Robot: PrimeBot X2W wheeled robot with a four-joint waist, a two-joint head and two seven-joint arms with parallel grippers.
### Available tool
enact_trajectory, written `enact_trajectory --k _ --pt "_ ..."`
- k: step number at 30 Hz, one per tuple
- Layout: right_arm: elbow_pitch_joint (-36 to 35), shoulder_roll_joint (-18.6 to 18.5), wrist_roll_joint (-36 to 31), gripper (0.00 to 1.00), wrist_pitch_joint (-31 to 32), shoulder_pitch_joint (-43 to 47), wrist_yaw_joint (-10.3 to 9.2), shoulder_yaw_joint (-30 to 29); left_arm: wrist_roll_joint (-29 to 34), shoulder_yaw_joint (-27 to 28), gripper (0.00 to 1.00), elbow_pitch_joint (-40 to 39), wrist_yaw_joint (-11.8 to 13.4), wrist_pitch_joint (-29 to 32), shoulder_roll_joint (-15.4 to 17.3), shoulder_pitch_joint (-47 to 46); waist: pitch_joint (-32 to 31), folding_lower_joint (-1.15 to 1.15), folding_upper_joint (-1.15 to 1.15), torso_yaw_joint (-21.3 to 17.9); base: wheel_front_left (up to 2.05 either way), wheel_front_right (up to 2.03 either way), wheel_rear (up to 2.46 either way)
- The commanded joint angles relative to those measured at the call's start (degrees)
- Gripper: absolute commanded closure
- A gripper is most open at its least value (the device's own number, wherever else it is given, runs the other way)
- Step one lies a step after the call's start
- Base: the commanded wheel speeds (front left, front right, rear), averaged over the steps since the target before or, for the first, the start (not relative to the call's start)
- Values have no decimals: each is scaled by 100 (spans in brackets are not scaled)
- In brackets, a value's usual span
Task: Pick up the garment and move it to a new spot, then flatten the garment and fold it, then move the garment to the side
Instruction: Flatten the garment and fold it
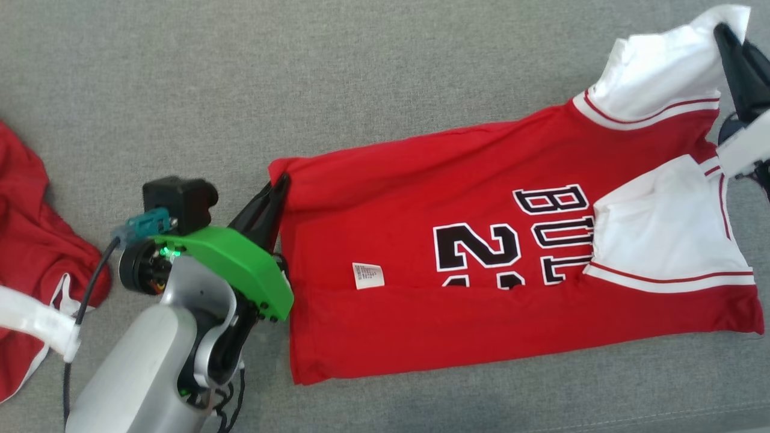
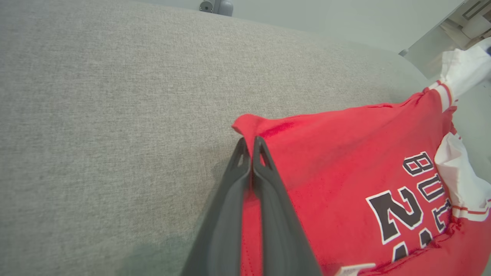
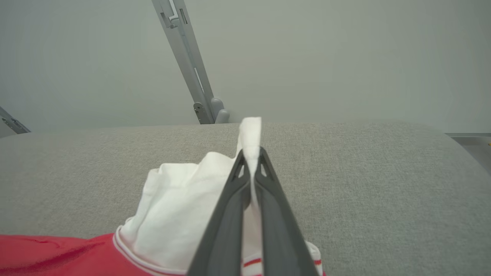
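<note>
The left gripper (image 1: 280,180) has its two dark fingers pressed fully together on the far hem corner of the jersey (image 1: 421,198). In the left wrist view the gripper's tips (image 2: 249,140) pinch a small peak of red cloth that stands up from the jersey (image 2: 345,161). The green bracket (image 1: 240,258) on that wrist sits just beside the jersey's hem edge. At the jersey's opposite end the right gripper (image 1: 725,33) is likewise closed tight, on the white sleeve. In the right wrist view a strip of white fabric pokes up between the gripper's tips (image 3: 251,153), and the rest of the sleeve bunches loosely on one side of the fingers, where the jersey (image 3: 180,207) shows its red-striped trim. The jersey itself lies mostly flat between the two grippers — hem toward the robot's left, sleeves and neck toward its right. Its black, white-edged letters and number face up, and a crease along its near side cuts across the bottom of the print. A small white label (image 1: 367,275) rests on the red cloth between the hem and the number. Under the jersey spreads a grey cloth surface (image 1: 240,72). Well apart from the jersey's hem, on the robot's left, lies a second red garment (image 1: 24,240) — crumpled, with white trim. Beyond the sleeve end a metal strut (image 3: 184,50) rises behind the surface.
</note>
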Motion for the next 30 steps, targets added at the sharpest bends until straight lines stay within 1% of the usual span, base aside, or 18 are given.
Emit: enact_trajectory --k 1,3,6,10,12,16,20,23,27,28,29,30 --pt "-224 -113 116 100 -88 320 -5 -57 -51 35 100 -180 83 -71 119 242 -302 0 0 -154 0 0 0" --pt "-596 -236 266 100 -172 778 -5 -150 -110 84 100 -472 189 -134 169 606 -423 0 0 -217 0 0 0" --pt "-1177 -285 432 100 -302 1484 -5 -401 -167 164 100 -886 380 -190 301 1162 -527 0 0 -353 0 0 0" --pt "-1668 -80 529 100 -399 2407 -5 -738 -306 228 100 -1156 564 -260 397 1788 -579 0 0 -475 0 0 0" --pt "-1804 85 556 100 -435 2792 -5 -870 -377 226 100 -1141 591 -325 369 2022 -592 0 0 -519 0 0 0" --pt "-1830 403 407 100 -439 3376 -4 -1005 -485 231 100 -1006 601 -462 295 2317 -609 0 0 -565 0 0 0" --pt "-1835 642 264 100 -394 3597 -4 -1019 -515 268 100 -827 547 -580 267 2437 -631 0 0 -602 0 0 0" --pt "-1810 748 188 100 -343 3648 -3 -1018 -553 304 100 -751 538 -646 238 2471 -647 0 0 -608 0 0 0" --pt "-1662 765 50 100 -258 3670 -4 -997 -535 270 100 -660 506 -713 218 2544 -675 0 0 -601 0 0 0" --pt "-1616 754 9 100 -234 3675 -4 -981 -526 246 83 -636 486 -747 212 2565 -681 0 0 -594 0 0 0" --pt "-1576 740 -40 82 -214 3681 -3 -968 -501 216 62 -610 461 -769 217 2581 -686 0 0 -586 0 0 0" --pt "-1536 718 -101 55 -207 3690 -4 -956 -447 192 24 -588 439 -828 223 2594 -698 0 0 -576 0 0 0"
